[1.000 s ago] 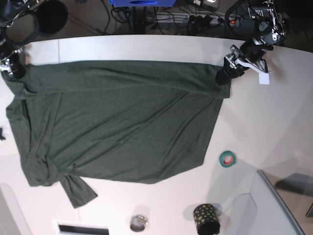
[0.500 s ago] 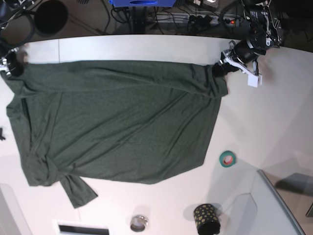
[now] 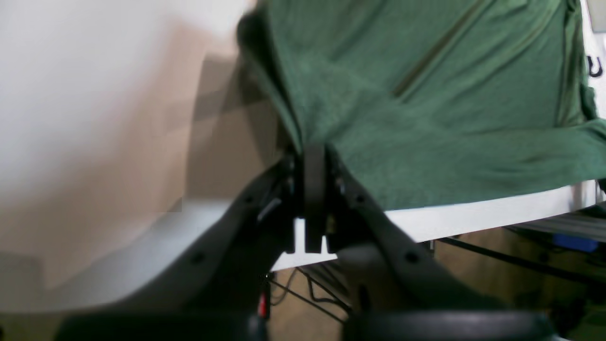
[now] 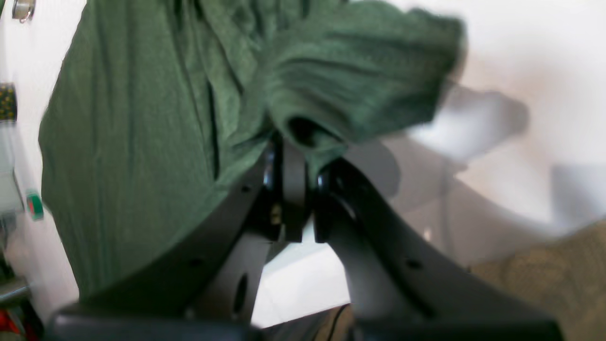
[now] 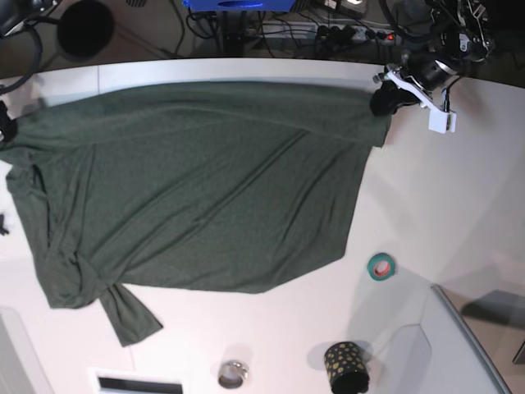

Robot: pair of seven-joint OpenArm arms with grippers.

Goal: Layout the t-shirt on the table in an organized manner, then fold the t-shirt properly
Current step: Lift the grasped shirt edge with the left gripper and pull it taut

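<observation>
One t-shirt (image 5: 189, 189), dark green, soft finely textured knit, short-sleeved, spread wide over a smooth white desk (image 5: 426, 197) with a curved far edge; long diagonal creases cross the body, and one sleeve trails off the near corner as a loose flap. Two black hands hold it along the far edge. Left hand (image 3: 315, 156), clenched on the shirt's corner, fabric bunched between the narrow dark fingers and draping away across the desk; in the base view this hand sits at the shirt's upper right corner. Right hand (image 4: 293, 142), clenched on a thick rolled fold of cloth, ribbed wrinkles fanning out from the grip, at the opposite far corner. Near items, well apart from the shirt: teal tape roll (image 5: 381, 266), round; black cup (image 5: 344, 366) with yellow dots; small metal ring (image 5: 233, 374).
</observation>
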